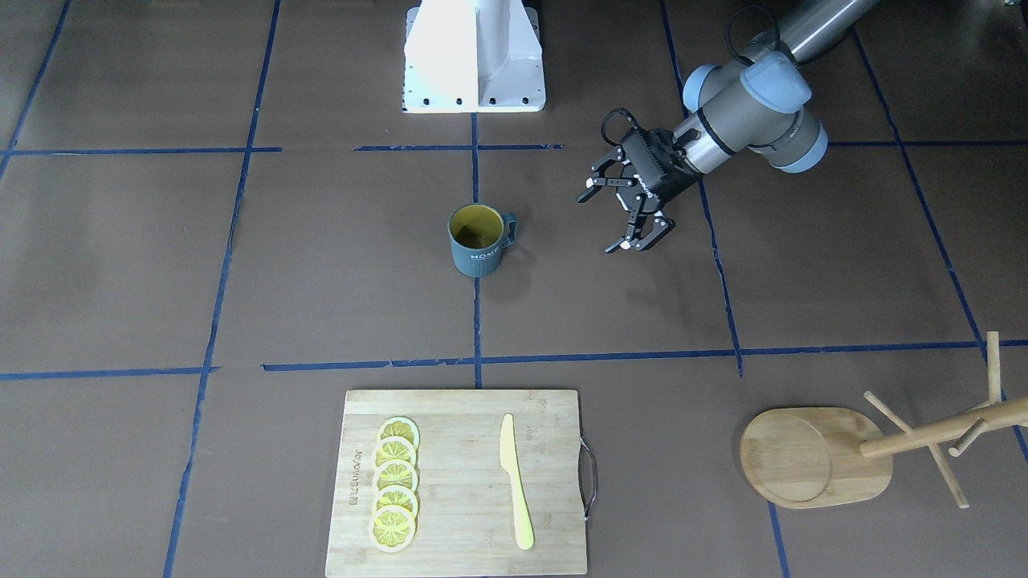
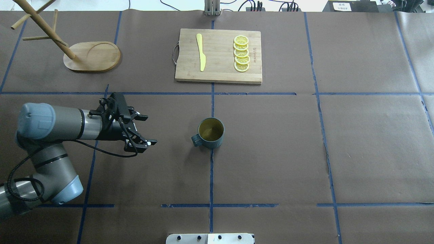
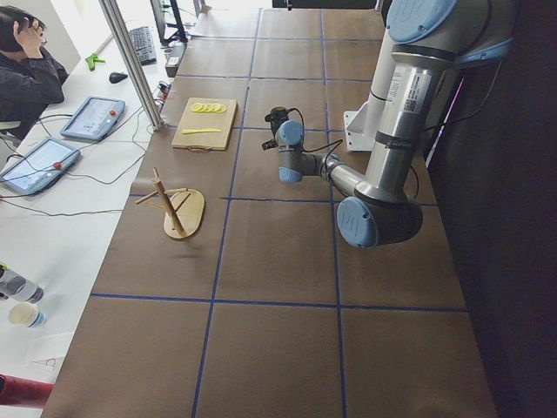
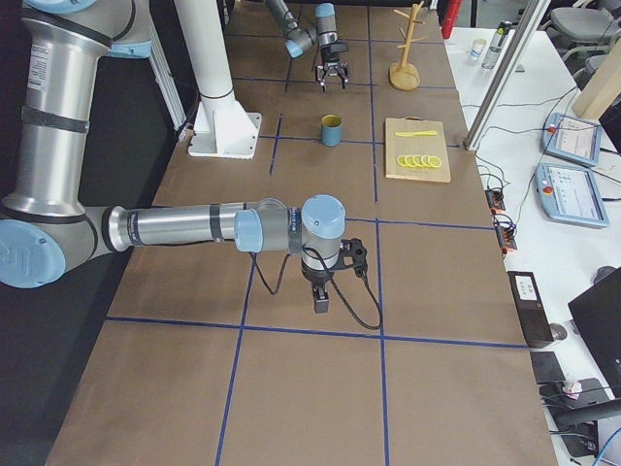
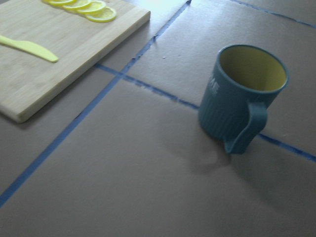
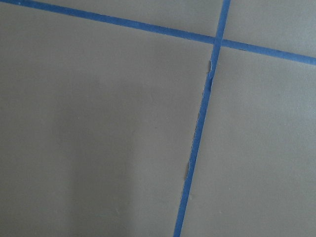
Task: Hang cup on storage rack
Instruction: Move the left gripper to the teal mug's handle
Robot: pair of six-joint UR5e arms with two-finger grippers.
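Left gripper (image 2: 149, 129): fingers spread wide apart, nothing held between them. It is seen hovering above the table (image 2: 356, 135), tilted toward the cup (image 2: 211, 133), with a clear gap of bare paper between the two. No contact.

Cup is found upright on the table, sitting on the blue tape line (image 2: 211, 176) that runs down the middle. The open mouth faces up and the yellow inside is visible. The handle (image 2: 195, 139) is pointed toward the left gripper's side; in the left wrist view it faces the camera. "HOME" lettering is read on the side facing the front camera.

Rack (image 2: 95, 56): stood upright on its base at the far left corner of the table, well apart from the cup. Pegs are bare.

Cutting board (image 2: 218, 56) is laid flat at the far edge, beyond the cup. On it are a yellow knife (image 2: 200, 52) and a row of overlapping lemon slices (image 2: 241, 53), set apart from each other.

Right gripper (image 4: 320, 303): caught only in the right side view, pointed down high over the table, well away from the cup. Its fingers are apart. Only brown paper and crossing tape are shown by its wrist camera.
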